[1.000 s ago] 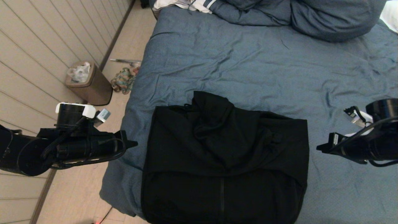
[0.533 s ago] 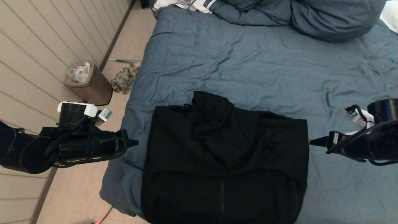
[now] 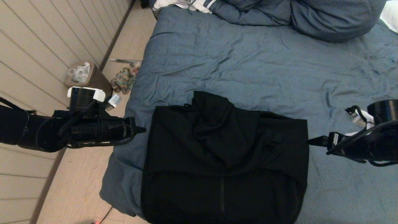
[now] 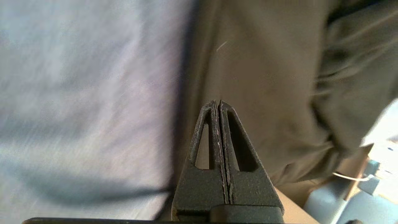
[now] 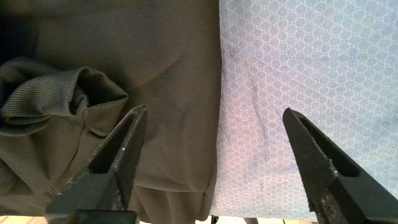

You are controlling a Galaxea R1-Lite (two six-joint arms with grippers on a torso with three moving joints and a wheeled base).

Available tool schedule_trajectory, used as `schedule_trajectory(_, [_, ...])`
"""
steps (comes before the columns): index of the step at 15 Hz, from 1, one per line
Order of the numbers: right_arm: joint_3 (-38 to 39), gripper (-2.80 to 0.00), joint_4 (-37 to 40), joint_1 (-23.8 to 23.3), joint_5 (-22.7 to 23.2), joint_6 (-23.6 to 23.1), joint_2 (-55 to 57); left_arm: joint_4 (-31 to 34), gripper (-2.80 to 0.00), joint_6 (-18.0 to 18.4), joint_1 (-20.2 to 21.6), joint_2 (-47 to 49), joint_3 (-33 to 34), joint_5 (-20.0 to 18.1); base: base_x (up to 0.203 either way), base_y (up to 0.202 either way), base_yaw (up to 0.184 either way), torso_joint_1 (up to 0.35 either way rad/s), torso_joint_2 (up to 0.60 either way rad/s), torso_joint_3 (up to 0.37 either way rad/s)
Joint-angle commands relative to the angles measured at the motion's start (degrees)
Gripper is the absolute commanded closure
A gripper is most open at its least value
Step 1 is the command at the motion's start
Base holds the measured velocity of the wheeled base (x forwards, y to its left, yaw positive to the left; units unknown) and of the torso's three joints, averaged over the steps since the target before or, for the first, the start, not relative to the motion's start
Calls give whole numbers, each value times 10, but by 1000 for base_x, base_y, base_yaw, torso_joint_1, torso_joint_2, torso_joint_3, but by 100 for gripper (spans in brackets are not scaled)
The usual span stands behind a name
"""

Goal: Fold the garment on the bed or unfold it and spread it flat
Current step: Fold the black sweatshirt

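Wrinkled blue bed (image 3: 248,68) carries a thick, soft, floppy sweatshirt (image 3: 224,155); right hand (image 5: 214,130) gapes wide over its side edge, the likeliest hold; left hand (image 4: 219,104) pinched closed, empty.

A brown bin (image 3: 93,81) stands by the left wall, a multicoloured rag (image 3: 123,80) just beside it on the floor; white striped cloth (image 3: 189,4) lies far.

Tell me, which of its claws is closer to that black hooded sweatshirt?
The right. The right gripper, open, has its tip at the black hooded sweatshirt's right edge, straddling it in the right wrist view. The left gripper, shut, sits off the left edge with blue bed between.
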Motion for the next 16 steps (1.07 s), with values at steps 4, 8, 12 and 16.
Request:
schedule_trajectory(4, [-1,-280,0,-1,0,0,2,1,0,-3,-10,23,-15,-11,0,0,0,0,0,0])
schedule_trajectory(8, [22,-280,3,4,0,-4,-23,0,0,2,-10,-27,56,-14,0,0,0,0,0,0])
schedule_trajectory(12, [109,-280,6,17,2,-20,-77,-3,0,3,-8,-71,151,-17,0,0,0,0,0,0])
schedule_trajectory(16, [231,-280,8,59,4,-27,-147,-10,0,3,-5,-96,177,-18,0,0,0,0,0,0])
